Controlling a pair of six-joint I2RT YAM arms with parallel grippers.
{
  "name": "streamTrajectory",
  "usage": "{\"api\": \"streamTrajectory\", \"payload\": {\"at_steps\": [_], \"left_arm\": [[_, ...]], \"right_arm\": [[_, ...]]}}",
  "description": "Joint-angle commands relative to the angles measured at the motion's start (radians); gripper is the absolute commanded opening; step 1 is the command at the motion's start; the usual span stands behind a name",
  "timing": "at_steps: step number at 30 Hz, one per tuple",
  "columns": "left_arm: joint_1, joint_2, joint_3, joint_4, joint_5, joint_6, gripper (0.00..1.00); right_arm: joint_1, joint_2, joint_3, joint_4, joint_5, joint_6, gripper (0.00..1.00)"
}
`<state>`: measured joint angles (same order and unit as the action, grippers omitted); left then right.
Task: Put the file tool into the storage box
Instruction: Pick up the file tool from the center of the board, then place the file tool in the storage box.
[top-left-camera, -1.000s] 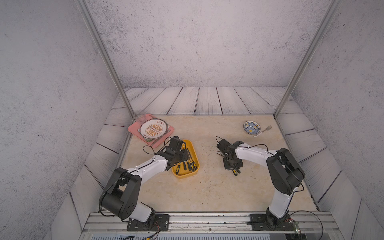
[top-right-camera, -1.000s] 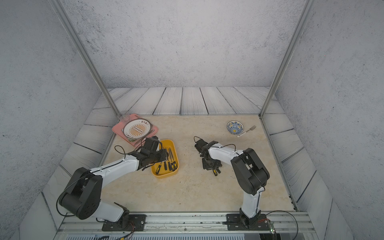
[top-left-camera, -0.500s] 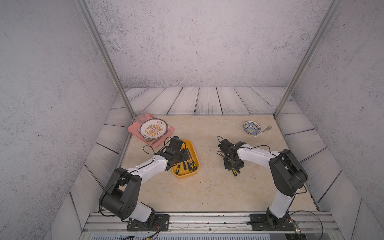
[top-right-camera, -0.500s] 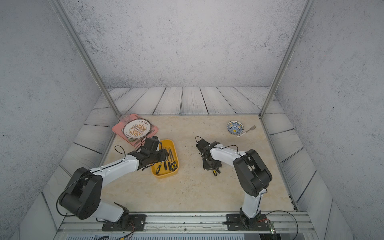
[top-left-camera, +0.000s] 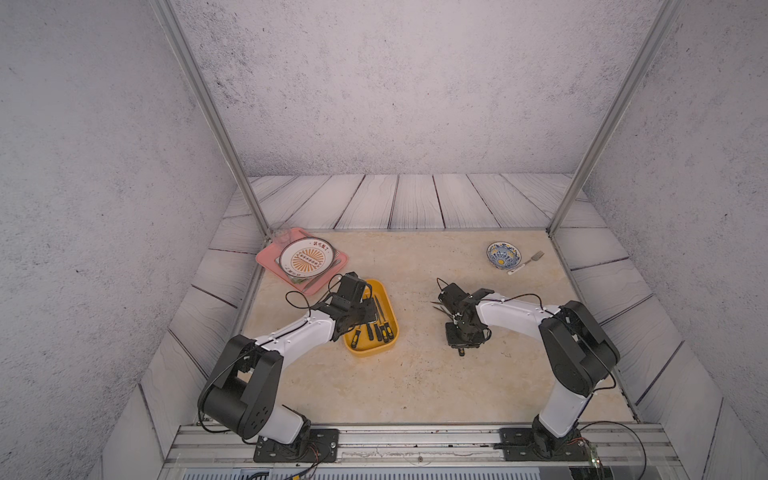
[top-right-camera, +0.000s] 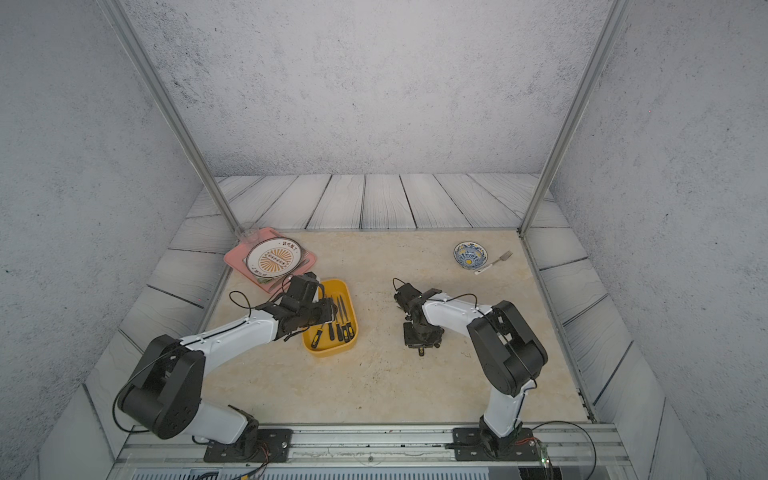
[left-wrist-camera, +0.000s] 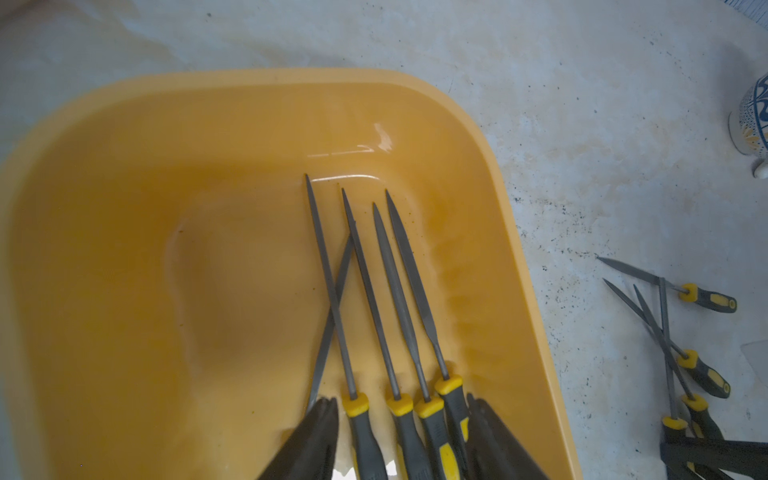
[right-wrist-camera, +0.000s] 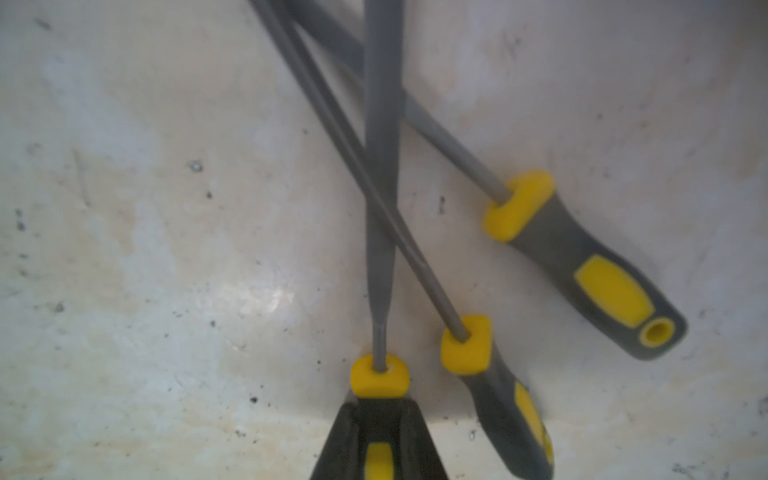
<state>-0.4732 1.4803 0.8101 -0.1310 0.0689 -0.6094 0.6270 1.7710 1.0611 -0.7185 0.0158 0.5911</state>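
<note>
Now your right pincer (right-wrist-camera: 380, 409) is pinching the grey-and-yellow handle of one needle file (right-wrist-camera: 380, 232). Its jaws, a second ago standing a little apart at this same pile, are pressing together just behind the yellow collar at the lower middle of the right wrist view. In both top views your left arm is showing no real shift of place, while the right pincer is shifting a little toward the front and turning slightly as it closes.

By my reading, the pick is being made but the carry is not yet beginning. The file is lying low at the pile on the worktop (top-left-camera: 415, 386), right of centre, with its shaft crossing the loose files (right-wrist-camera: 582, 257) beside it. A straight lift is looking wise to me, since the crossed shafts could be dragging along.

The yellow storage box (top-left-camera: 371, 353) is sitting left of centre, well apart from the pile, and is already holding five stowed files (left-wrist-camera: 399, 291). Your left pincer (left-wrist-camera: 399, 405) is hanging over their handles with jaws spread and four handles between them. Whether it is touching them I cannot tell. It is likely needing to clear off before the drop.
</note>
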Motion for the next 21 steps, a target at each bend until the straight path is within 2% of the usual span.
{"api": "streamTrajectory", "payload": {"at_steps": [1,8,12,21], "left_arm": [[0.000,0.015,0.022,0.011,0.038,0.000,0.57],[0.001,-0.009,-0.029,0.203,0.216,-0.018,0.68],[0.001,-0.026,-0.052,0.291,0.291,-0.023,0.69],[0.001,-0.026,-0.076,0.405,0.385,-0.056,0.69]], "right_arm": [[0.011,0.045,-0.036,0.040,-0.109,-0.009,0.08],[0.016,0.007,0.106,0.138,-0.333,-0.079,0.05],[0.023,0.007,0.179,0.185,-0.466,-0.078,0.05],[0.074,0.036,0.320,0.143,-0.535,-0.137,0.05]]}}
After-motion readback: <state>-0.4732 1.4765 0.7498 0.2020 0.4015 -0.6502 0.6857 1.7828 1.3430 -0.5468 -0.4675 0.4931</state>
